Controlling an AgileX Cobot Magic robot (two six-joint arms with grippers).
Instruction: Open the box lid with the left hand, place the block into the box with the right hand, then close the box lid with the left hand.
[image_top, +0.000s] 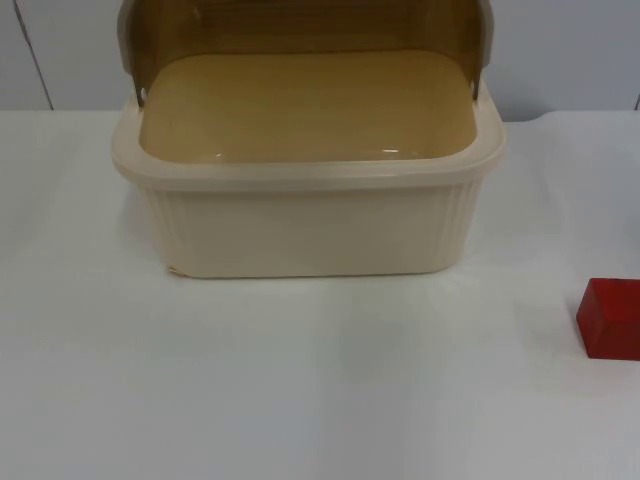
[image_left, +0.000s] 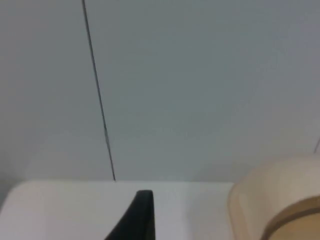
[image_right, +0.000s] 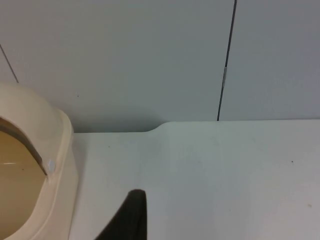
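Cream box (image_top: 305, 215) sits mid-table against the far side, ribbed front wall facing the top camera, its opaque cream lid (image_top: 300, 25) swung up and back; interior looks bare and tan. Lid's upper part is cut off by the frame edge. Red block (image_top: 610, 317) lies on the white table (image_top: 300, 400) well apart from the box, toward the right arm's side, partly cut off at the frame edge. Left wrist view catches a rounded corner of the box (image_left: 275, 200) and the left gripper (image_left: 135, 217) as one black fingertip over the table near the grey partition wall (image_left: 200, 75). Right wrist view shows the box rim (image_right: 60, 170) beside the right gripper (image_right: 129, 215), again one fingertip. Jaw state for both: cannot tell.
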